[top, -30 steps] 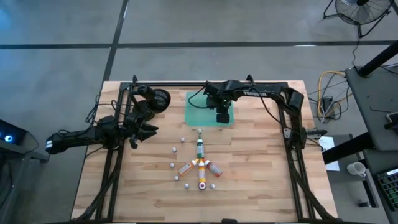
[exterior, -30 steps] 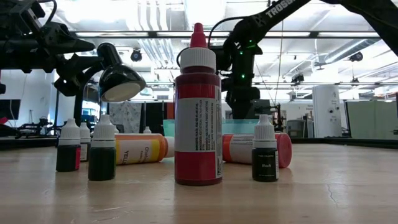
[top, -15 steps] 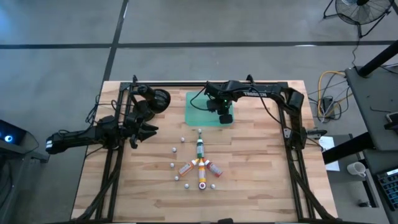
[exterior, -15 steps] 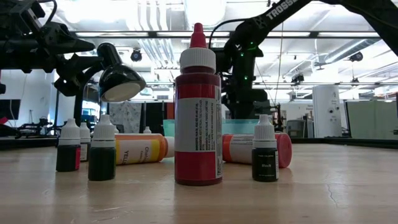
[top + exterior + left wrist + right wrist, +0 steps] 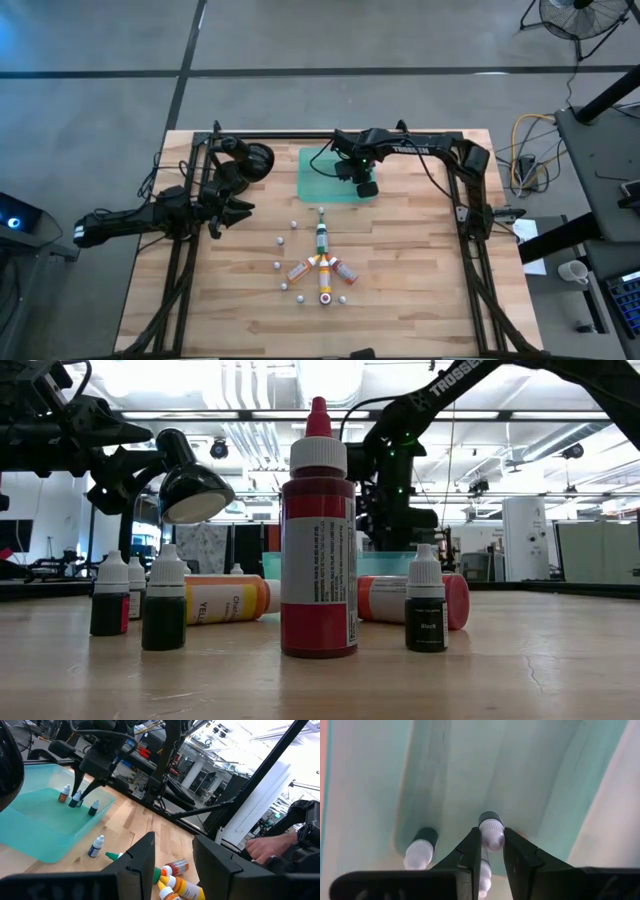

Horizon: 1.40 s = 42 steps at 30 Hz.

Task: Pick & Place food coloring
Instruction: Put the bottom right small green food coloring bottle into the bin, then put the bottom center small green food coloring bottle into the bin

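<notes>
Task partly done, judging by how the items lie. The green tray (image 5: 325, 172), upper centre of the high view, holds a few small dropper bottles (image 5: 76, 801), seen upper left in the left wrist view.

Right gripper (image 5: 490, 851) is over the tray's right edge, jaws narrow and clamped on one small bottle (image 5: 491, 831); a second stands upright just beside it (image 5: 418, 851).

Left to move: the rest of the food coloring (image 5: 320, 262) on the table (image 5: 420, 300), lower centre of the high view: green, orange-yellow and red bottles plus scattered small white-capped ones.

Left gripper (image 5: 174, 857) waits at the table's left edge, jaws partly apart, holding nothing.
</notes>
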### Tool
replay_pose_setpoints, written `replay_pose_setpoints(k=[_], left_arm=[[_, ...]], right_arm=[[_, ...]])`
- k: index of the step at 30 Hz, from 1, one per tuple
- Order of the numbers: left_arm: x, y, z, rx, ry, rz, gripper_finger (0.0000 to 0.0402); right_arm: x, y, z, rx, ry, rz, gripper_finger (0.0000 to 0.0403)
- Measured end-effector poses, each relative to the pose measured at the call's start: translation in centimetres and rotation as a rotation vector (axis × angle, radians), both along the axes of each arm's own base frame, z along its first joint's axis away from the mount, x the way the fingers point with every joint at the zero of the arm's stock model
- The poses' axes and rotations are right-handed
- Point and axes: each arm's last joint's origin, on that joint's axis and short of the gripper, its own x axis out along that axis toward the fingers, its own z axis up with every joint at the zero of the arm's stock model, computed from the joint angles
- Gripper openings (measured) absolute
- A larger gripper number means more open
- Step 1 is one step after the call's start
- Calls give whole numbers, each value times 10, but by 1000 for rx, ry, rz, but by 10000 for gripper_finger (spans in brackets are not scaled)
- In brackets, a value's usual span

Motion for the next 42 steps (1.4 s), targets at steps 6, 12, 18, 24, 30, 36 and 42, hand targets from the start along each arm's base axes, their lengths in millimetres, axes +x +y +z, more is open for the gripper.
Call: replay_pose_setpoints(k=[6,12,18,24,30,36,42], left_arm=[[0,0,0,0,0,-1,106],[0,0,0,0,0,-1,106],[0,0,0,0,0,-1,106],[0,0,0,0,0,-1,106],[0,0,0,0,0,0,106],[0,0,0,0,0,0,106],[0,0,0,0,0,0,106]], right_arm=[[0,0,-4,-5,-7,6,57],[0,0,-4,-5,-6,8,61],[0,1,-4,-5,-5,8,93],[-1,1,-4,-5,-3,8,122],[0,0,-2,-15,-4,-3,141],[1,2,15,-31,-39,0,160],[8,15,44,-57,-118,38,179]])
